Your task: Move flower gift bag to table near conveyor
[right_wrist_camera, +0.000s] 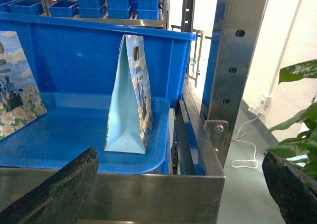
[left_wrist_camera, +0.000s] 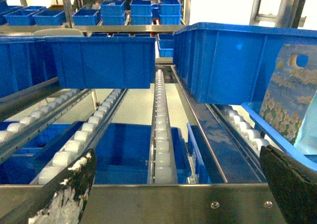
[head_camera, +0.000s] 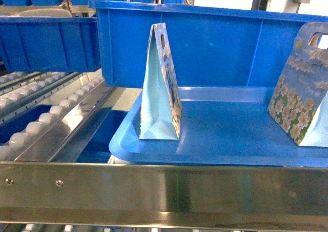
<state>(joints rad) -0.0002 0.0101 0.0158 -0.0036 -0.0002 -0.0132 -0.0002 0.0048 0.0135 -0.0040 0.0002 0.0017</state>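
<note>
Two flower bags are standing upright in a shallow blue tray (head_camera: 230, 150) that is sitting on the conveyor (head_camera: 46, 119). One bag (head_camera: 160, 85) is showing its pale side gusset near the tray's left front corner. The other bag (head_camera: 302, 88) is standing well apart at the tray's right edge, cut off by the frame. A tall blue bin (head_camera: 215, 47) is sitting right behind the tray. A steel rail (head_camera: 164, 188) is running across the front.

The left hand (left_wrist_camera: 178, 184) is hovering at that rail with its fingers (left_wrist_camera: 64, 194) spread, holding nothing. The right hand (right_wrist_camera: 181, 184) is likewise spread wide and holding nothing, facing a bag (right_wrist_camera: 130, 97) in the tray's corner. A green plant (right_wrist_camera: 299, 120) is standing beyond the rack post (right_wrist_camera: 233, 60).
</note>
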